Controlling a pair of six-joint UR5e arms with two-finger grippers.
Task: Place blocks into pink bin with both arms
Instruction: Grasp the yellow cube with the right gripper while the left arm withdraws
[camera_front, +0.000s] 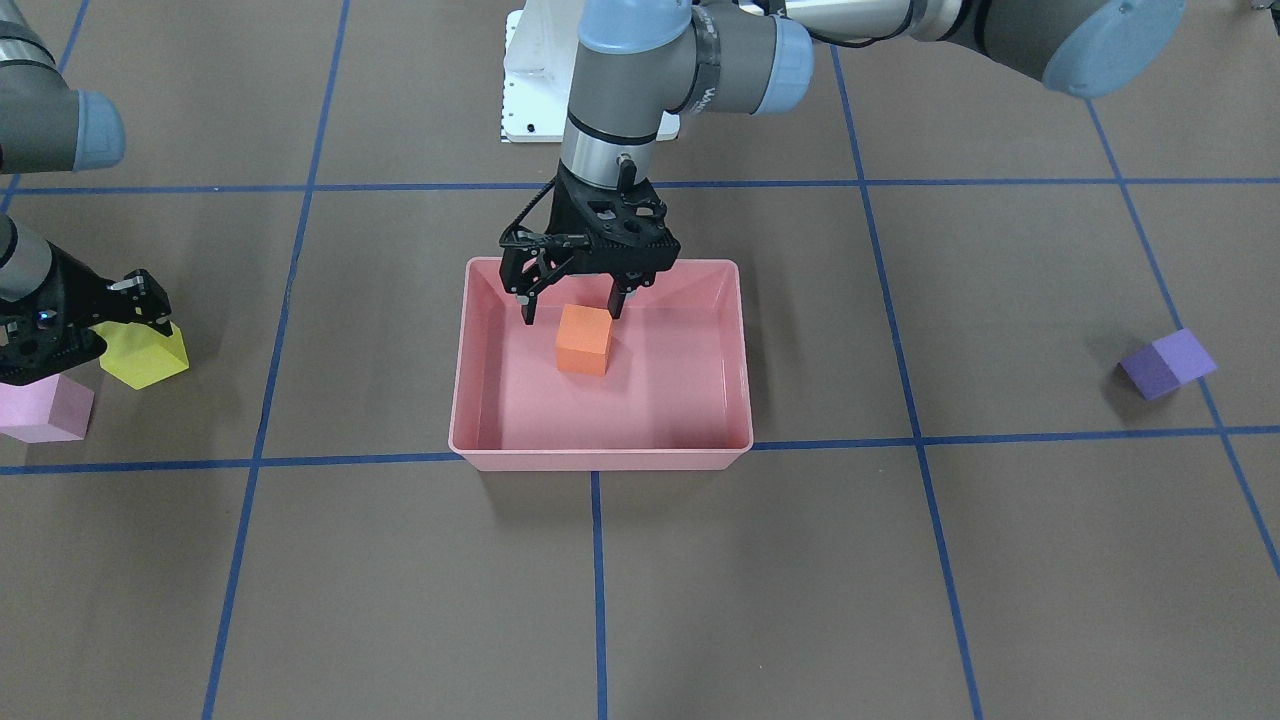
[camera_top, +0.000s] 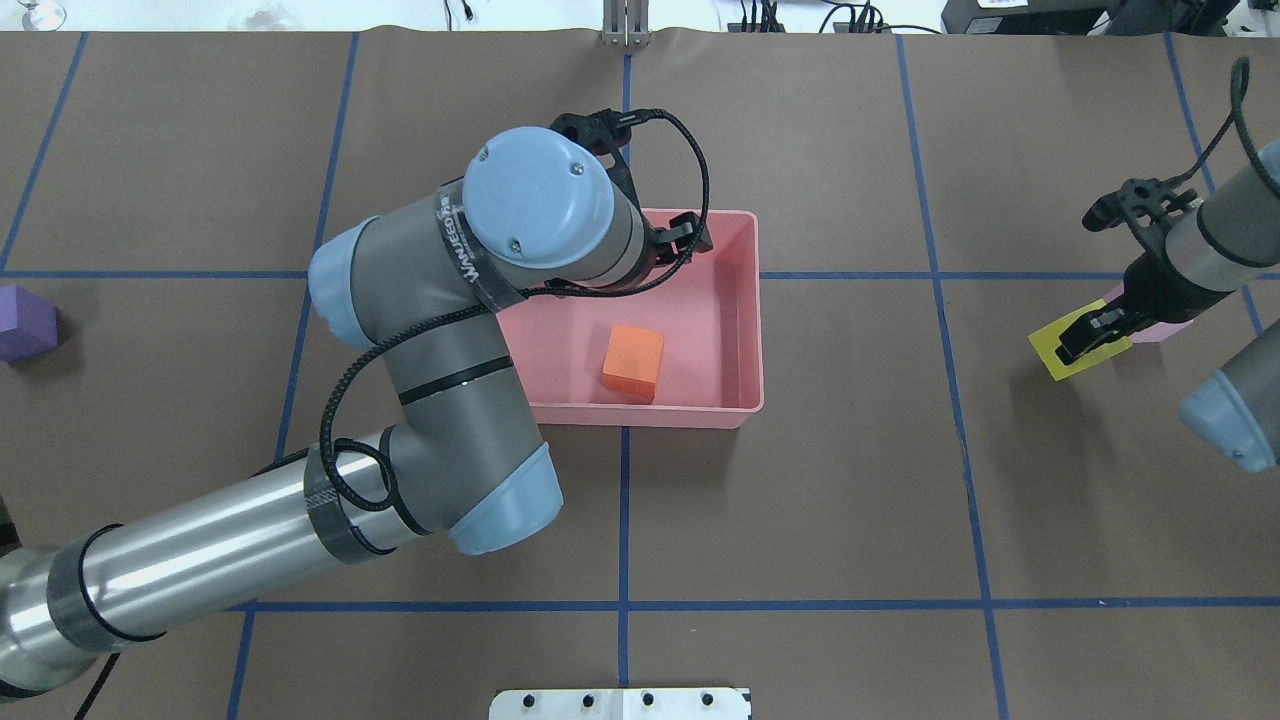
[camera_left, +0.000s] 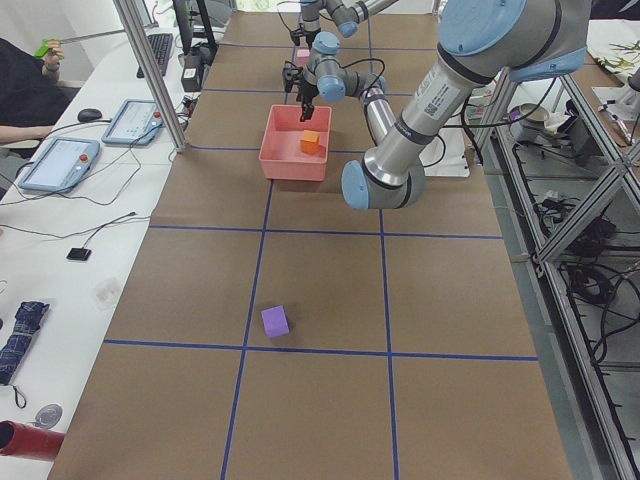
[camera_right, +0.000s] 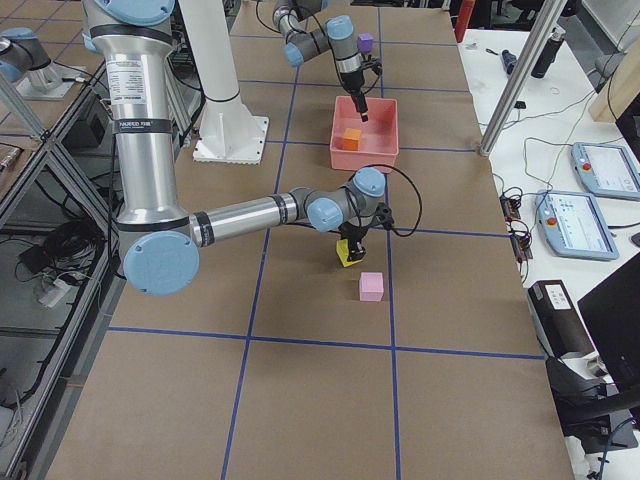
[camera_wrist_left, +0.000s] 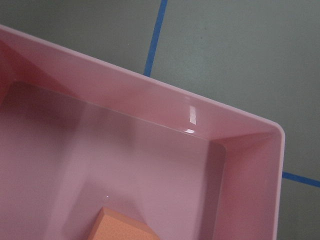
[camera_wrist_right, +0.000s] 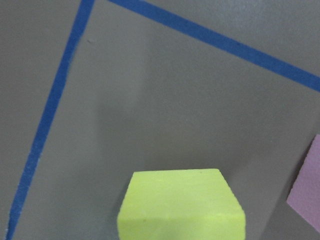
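Hanging spread over pink bin (camera_front: 600, 458) near one wall, left gripper (camera_front: 572, 305); right gripper (camera_top: 1092, 335) holding yellow block.

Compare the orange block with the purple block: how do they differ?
The orange block lies inside the bin; the purple block sits on the table, far from the bin. The left gripper hangs open just above the orange block; no gripper is near the purple block. Both are small cubes of similar size.
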